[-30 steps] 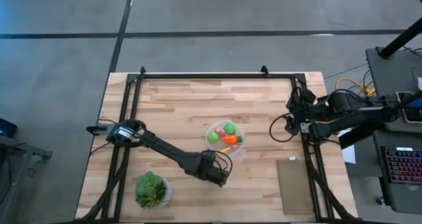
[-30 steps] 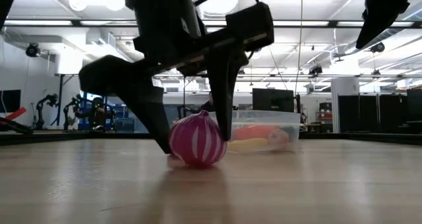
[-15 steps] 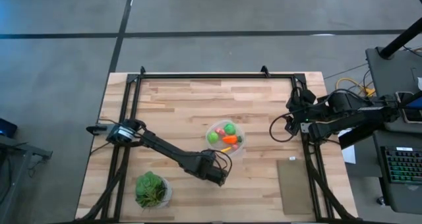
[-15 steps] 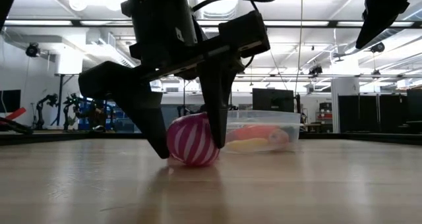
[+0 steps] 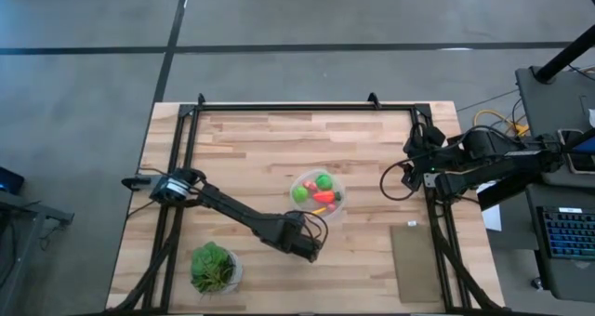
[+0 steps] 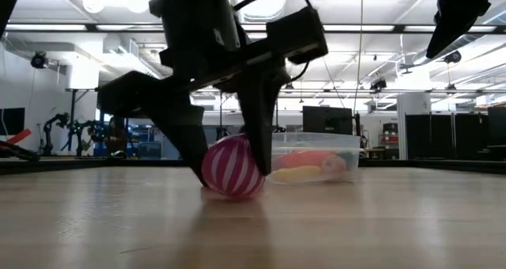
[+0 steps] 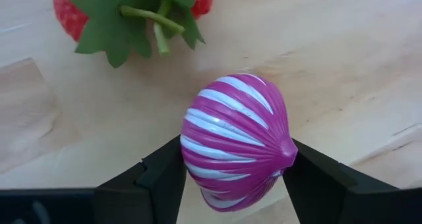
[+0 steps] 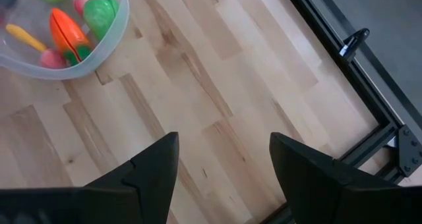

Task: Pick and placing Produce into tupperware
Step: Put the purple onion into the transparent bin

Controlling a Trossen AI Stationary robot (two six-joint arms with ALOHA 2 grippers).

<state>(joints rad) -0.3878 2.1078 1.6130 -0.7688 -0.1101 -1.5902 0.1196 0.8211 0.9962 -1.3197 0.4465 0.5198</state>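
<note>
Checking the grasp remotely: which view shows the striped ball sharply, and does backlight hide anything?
Left wrist view: purple striped ball sharp and evenly lit, pressed between both fingers. Low view: ceiling lights leave the left gripper a black silhouette; ball still readable. High view: arm hides the ball.

One clear tupperware (image 5: 317,197) on the table (image 5: 251,149), holding two green pieces (image 8: 102,12), one orange carrot (image 8: 67,30), one yellow piece (image 8: 25,35), some pink pieces. Outside the tupperware, just beside it: one purple-and-white striped ball (image 7: 234,150), one red strawberry (image 7: 132,10). One potted plant (image 5: 214,267); two arms.
</note>
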